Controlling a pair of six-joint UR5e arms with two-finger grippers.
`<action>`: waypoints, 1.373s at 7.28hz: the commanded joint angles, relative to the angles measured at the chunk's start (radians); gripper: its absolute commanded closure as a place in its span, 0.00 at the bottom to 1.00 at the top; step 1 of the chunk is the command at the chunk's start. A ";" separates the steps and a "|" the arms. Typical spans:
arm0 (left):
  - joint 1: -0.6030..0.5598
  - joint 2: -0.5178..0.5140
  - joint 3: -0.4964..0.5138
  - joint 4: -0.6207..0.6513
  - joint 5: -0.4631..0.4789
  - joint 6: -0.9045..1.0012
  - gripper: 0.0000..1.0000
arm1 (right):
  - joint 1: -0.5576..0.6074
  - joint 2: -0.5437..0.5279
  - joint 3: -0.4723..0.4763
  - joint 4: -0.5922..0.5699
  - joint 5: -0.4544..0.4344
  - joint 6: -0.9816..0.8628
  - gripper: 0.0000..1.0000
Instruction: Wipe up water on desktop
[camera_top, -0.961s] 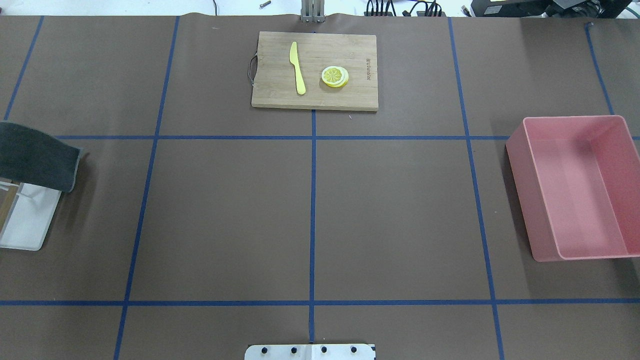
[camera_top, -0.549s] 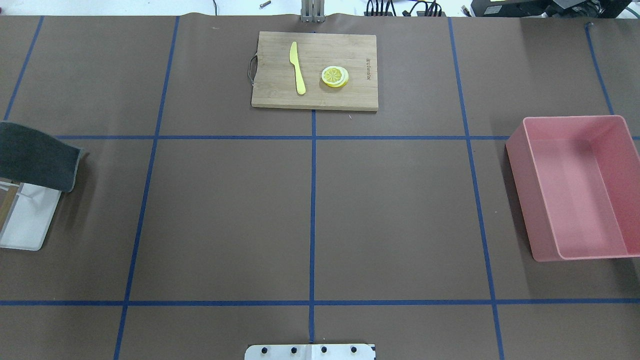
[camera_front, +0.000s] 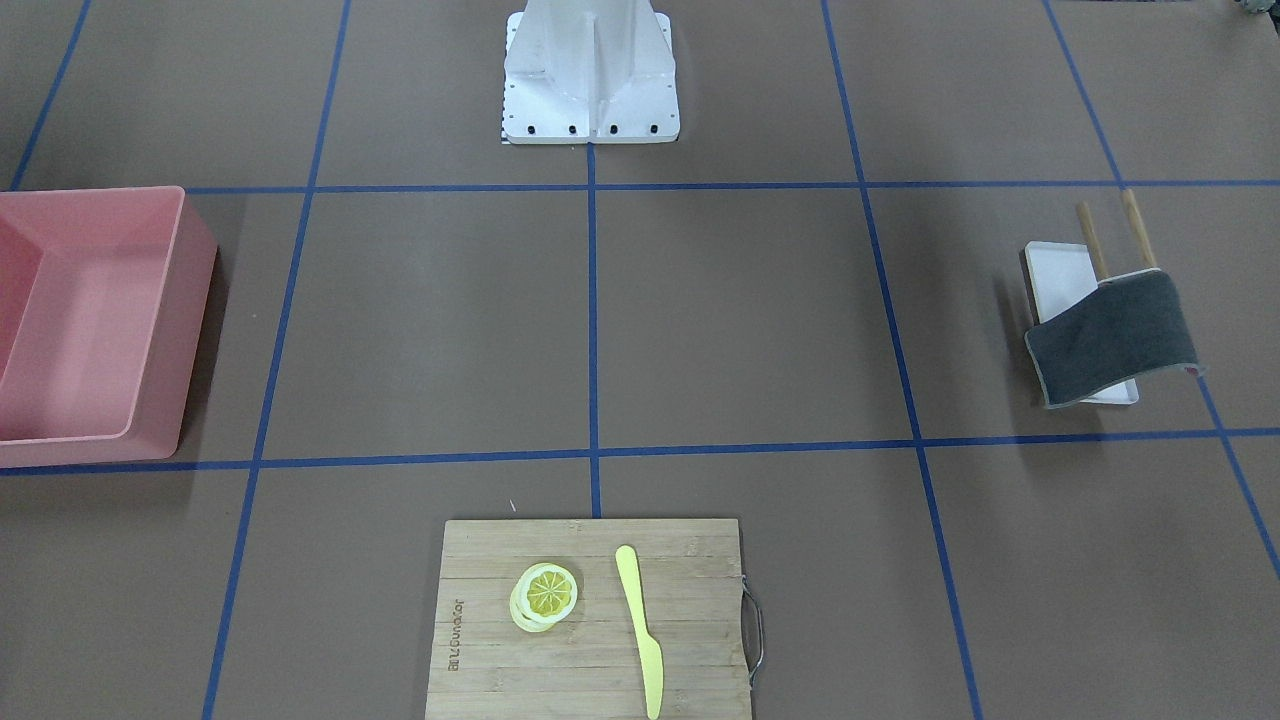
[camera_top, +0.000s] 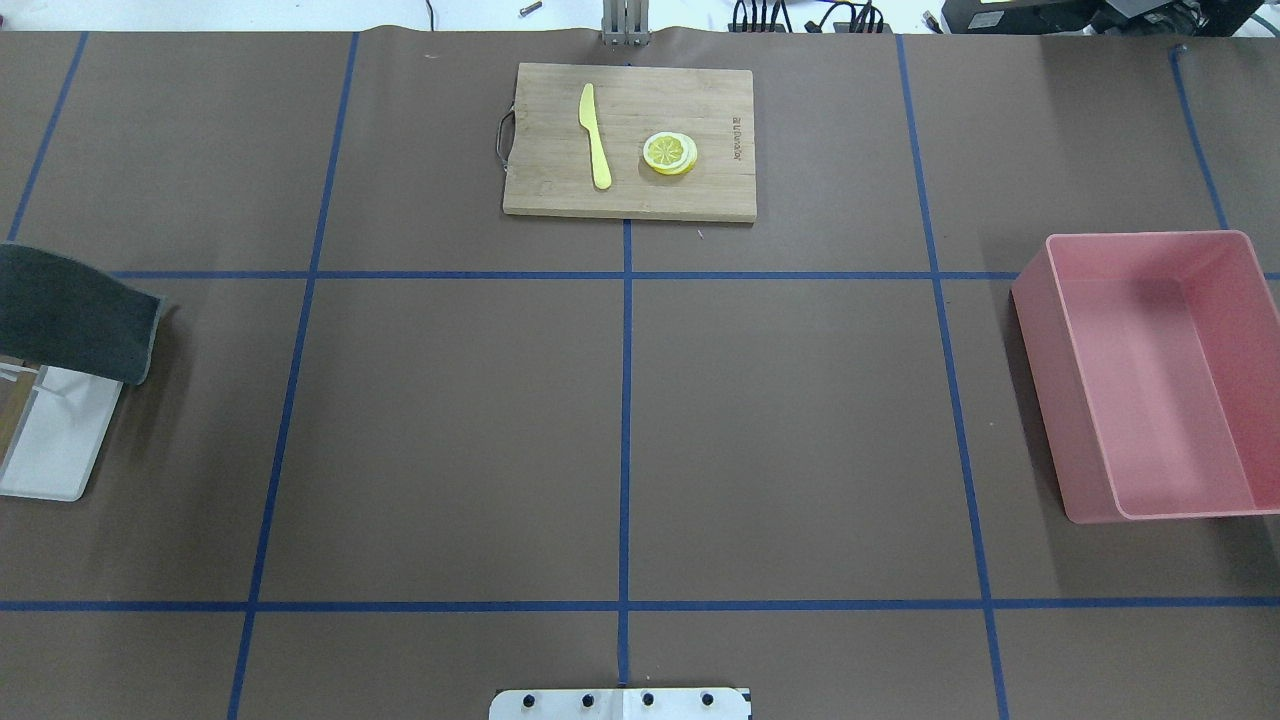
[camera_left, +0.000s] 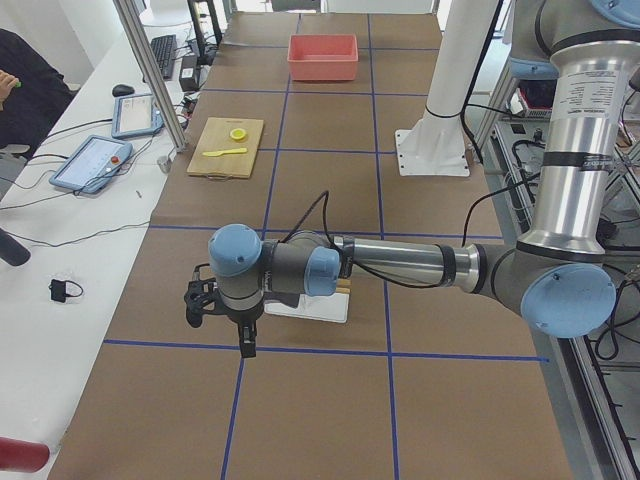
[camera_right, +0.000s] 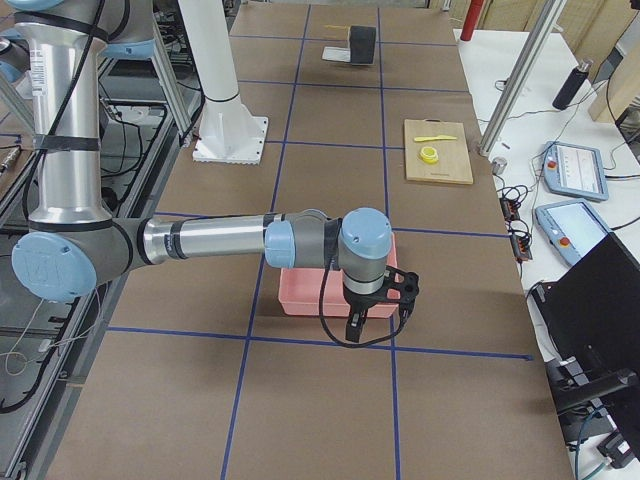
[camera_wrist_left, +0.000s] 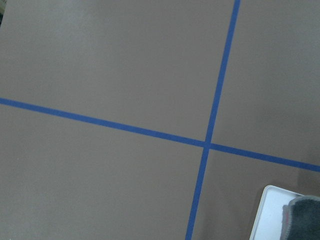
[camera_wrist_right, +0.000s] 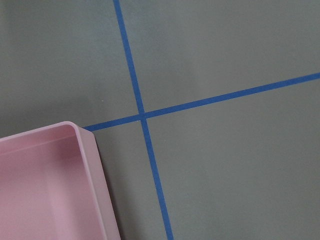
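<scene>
desktop (camera_top: 450, 430), dark cloth (camera_front: 1112, 340) over white rack (camera_front: 1058, 275)

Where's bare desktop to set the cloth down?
The two middle rectangles of the desktop are bare, bordered by the cutting board at the far edge, the grey cloth over its white tray on the robot's left and the pink bin on its right. Only the board is crowded, with a knife and lemon slices.
</scene>
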 joint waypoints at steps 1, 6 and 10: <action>0.065 -0.014 0.015 -0.094 0.000 -0.009 0.02 | -0.027 0.033 0.047 -0.020 0.011 0.001 0.00; 0.104 -0.013 0.070 -0.194 -0.073 -0.035 0.02 | -0.119 0.063 0.082 -0.004 -0.001 0.014 0.00; 0.144 -0.010 0.067 -0.299 -0.270 -0.231 0.02 | -0.125 0.064 0.075 -0.007 -0.001 0.015 0.00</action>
